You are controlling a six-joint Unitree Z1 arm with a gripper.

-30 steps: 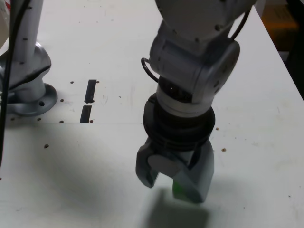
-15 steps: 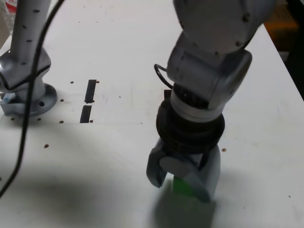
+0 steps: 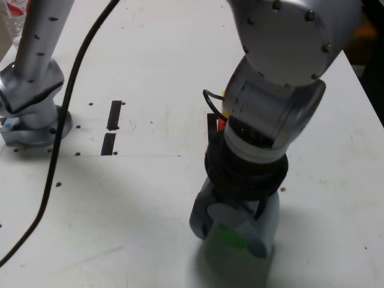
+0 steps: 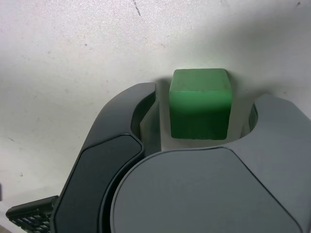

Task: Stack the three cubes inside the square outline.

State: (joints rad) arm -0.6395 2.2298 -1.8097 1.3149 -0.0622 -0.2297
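Straddling green cube (image 4: 199,103) | jaws open around it | bare white table (image 3: 132,216) (roomy) around

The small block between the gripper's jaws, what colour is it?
Green; the solid green cube shows best in the wrist view.

Arm (image 3: 270,90) bent downward, end effector (image 3: 231,235) open

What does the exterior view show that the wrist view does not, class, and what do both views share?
Only the exterior view shows the two black strips, the arm's base, a black cable, and slivers of black tape, red and yellow behind the arm. Only the wrist view shows the green cube's full shape between the jaws. Both show the gripper, the green cube and the white table.
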